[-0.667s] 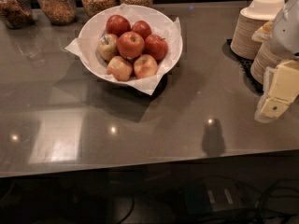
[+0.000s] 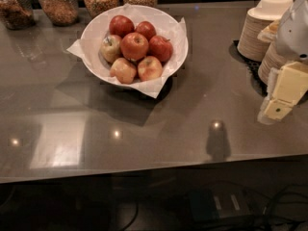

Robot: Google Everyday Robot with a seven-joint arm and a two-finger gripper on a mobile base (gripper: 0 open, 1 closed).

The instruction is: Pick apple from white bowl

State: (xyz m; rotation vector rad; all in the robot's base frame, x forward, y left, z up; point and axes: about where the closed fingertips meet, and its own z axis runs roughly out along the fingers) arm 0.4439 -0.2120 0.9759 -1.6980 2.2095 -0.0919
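- Step: approach. No apple is picked yet, and the tool (image 2: 280, 99) carries nothing that I can see.
- The tool hangs low over the worktop (image 2: 144, 134) at the right edge of the view. It is spread wide.
- The white bowl (image 2: 94, 32) sits well apart from the tool, far to its left and a bit further back. It is lined with crinkled paper (image 2: 155, 86) whose corners stick out past the rim.
- Seven apples are piled in the bowl, all touching. The centre red apple (image 2: 134, 46) rides highest, so it looks like the easiest one to take.
- Next move, as a judgement: carry the tool left across the worktop until it is above the pile, then drop it onto the top apple. It needs room on both sides, and the neighbours crowd it closely.
- Risks: apples may roll when nudged, and the paper may snag.
- The stacked beige bowls (image 2: 260, 30) stand on a black mat (image 2: 249, 67) just behind the tool and could get bumped on a swing.
- The glass jars (image 2: 58, 4) line up behind the bowl, away from the tool's path.
- The stretch of worktop between the tool and the bowl is bare.
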